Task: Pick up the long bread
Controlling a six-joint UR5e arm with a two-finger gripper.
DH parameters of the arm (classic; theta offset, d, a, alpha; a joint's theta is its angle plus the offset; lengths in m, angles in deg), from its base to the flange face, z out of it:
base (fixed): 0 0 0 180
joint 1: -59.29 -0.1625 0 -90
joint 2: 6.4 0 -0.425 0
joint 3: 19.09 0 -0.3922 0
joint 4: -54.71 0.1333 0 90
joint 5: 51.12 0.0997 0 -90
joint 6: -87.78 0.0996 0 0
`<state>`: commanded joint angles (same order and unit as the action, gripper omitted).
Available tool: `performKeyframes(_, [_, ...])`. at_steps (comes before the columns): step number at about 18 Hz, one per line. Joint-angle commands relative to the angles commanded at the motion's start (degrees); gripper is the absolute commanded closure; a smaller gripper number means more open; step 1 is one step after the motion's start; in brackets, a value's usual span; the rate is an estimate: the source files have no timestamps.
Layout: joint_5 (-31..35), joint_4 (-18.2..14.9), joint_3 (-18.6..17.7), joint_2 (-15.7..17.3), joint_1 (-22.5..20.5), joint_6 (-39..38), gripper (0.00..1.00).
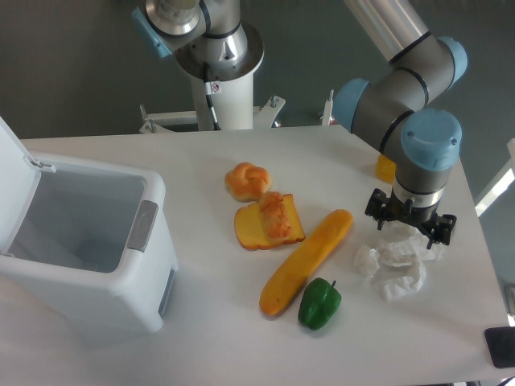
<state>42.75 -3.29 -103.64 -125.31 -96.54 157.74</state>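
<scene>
The long bread (306,262) lies diagonal, left of the gripper (409,228), near end close, nothing holding it. Gripper hovers over crumpled white paper (393,265); it's spread open. Green pepper (320,304) sits by the near end, so a low grab could knock it

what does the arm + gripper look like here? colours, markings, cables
The arm has silver-grey tubular links and grey joint housings with light-blue round caps. Its white base column carries a small sticker and a black cable. The gripper is a black, compact block under the wrist; its two black fingers are spread open.
</scene>
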Motion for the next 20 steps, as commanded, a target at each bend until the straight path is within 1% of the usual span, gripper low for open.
performKeyframes(6, [0.09,0.09,0.26,-0.35,0.26,-0.53,0.0])
performKeyframes(8, [-1.83,0.53,-0.09,-0.18,-0.08,-0.79,0.0])
performKeyframes(10, [-6.04,0.88,-0.61,-0.35,-1.22,-1.05,0.0])
performKeyframes(11, [-6.5,1.05,-0.79,-0.35,-1.4,-1.58,0.0])
performKeyframes(13, [-6.59,1.58,-0.71,-0.53,-1.14,-4.03,0.0])
performKeyframes(15, [-7.03,1.58,-0.44,-0.88,-0.97,-8.32,0.0])
performKeyframes(18, [-9.92,1.58,0.0,-2.02,-0.53,-15.27,0.0])
performKeyframes(20, [-11.42,1.58,0.09,-2.55,0.43,-16.35,0.0])
